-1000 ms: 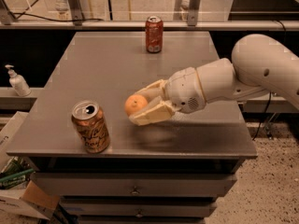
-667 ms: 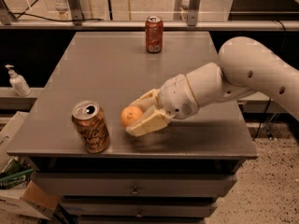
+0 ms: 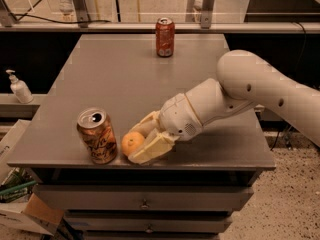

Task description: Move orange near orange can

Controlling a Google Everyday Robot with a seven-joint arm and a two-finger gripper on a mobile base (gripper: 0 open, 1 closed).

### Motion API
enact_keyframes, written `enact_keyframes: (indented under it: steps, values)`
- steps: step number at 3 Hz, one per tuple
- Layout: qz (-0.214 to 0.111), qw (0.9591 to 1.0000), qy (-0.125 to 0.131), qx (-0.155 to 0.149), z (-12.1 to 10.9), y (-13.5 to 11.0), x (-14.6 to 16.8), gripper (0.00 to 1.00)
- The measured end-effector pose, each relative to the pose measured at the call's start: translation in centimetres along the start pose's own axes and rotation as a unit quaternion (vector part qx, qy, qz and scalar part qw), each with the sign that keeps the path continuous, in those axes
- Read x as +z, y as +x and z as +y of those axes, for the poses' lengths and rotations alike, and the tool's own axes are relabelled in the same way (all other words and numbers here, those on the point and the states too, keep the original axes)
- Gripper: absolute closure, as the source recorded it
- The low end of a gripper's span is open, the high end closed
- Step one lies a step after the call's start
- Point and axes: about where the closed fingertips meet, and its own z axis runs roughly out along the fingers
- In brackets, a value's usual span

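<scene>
A small round orange fruit [image 3: 131, 143] sits in the robot's grip just beside the golden-orange drinks can [image 3: 97, 136], close to the front edge of a flat grey metal table [image 3: 115, 79].

The cream two-finger gripper [image 3: 138, 144] reaches in from the right on a bulky white arm [image 3: 260, 91], low over the tabletop. Its fingers [image 3: 150, 151] are closed around the orange, one on the far side and one on the near side. Whether the fruit touches the can, or already rests on the surface, cannot be told. A red drinks can [image 3: 165, 36] stands well apart at the table's far edge, and a white pump bottle [image 3: 20, 88] sits off the table to the left. The carry appears to be at its end. The next move calls for setting the orange down, opening the fingers gently so it does not roll, and pulling back without knocking the can.
</scene>
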Motion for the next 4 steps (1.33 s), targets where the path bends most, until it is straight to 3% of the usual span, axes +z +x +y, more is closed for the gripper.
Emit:
enact_keyframes:
  steps: [2,4]
  values:
    - [0.004,0.9998,-0.017,-0.008,0.42,0.34,1.64,1.0]
    - [0.004,0.9998,-0.017,-0.008,0.43,0.28,1.62,0.59]
